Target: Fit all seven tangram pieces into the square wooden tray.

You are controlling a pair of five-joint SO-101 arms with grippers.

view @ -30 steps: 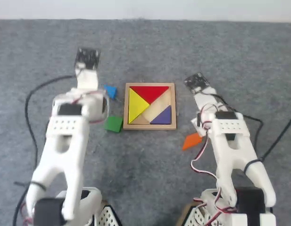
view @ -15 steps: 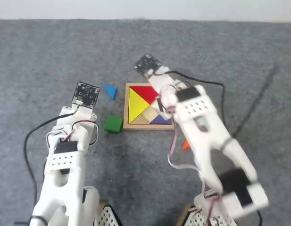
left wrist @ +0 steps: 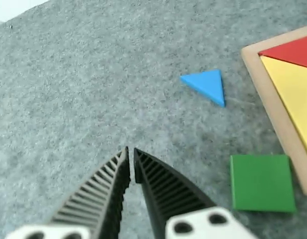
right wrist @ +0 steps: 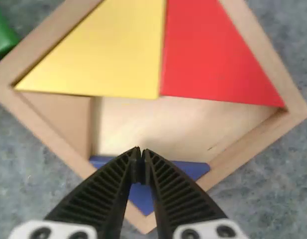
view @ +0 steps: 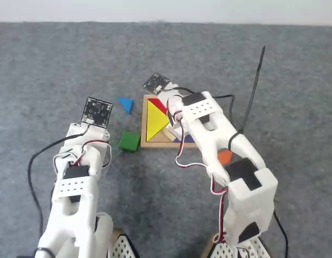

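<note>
The square wooden tray (view: 155,144) lies mid-table with a yellow triangle (view: 154,119) and a red triangle (view: 159,104) in it. My right arm (view: 209,129) stretches over it. My right gripper (right wrist: 138,155) is shut and holds nothing, low over the tray's bare floor (right wrist: 183,124), beside a tan piece (right wrist: 58,119) and a blue-purple piece (right wrist: 198,170). A blue triangle (left wrist: 207,85) and a green square (left wrist: 262,182) lie on the carpet left of the tray. Short of them, my left gripper (left wrist: 131,152) hangs shut and holds nothing. An orange piece (view: 225,156) lies right of the tray.
Grey carpet covers the whole table. My left arm (view: 79,161) stands at the near left, its cable looping out to the left. A black cable (view: 254,80) rises from my right arm.
My right arm has swung from the tray's right side to over the tray. My left arm has drawn back from the blue triangle toward the near edge.
</note>
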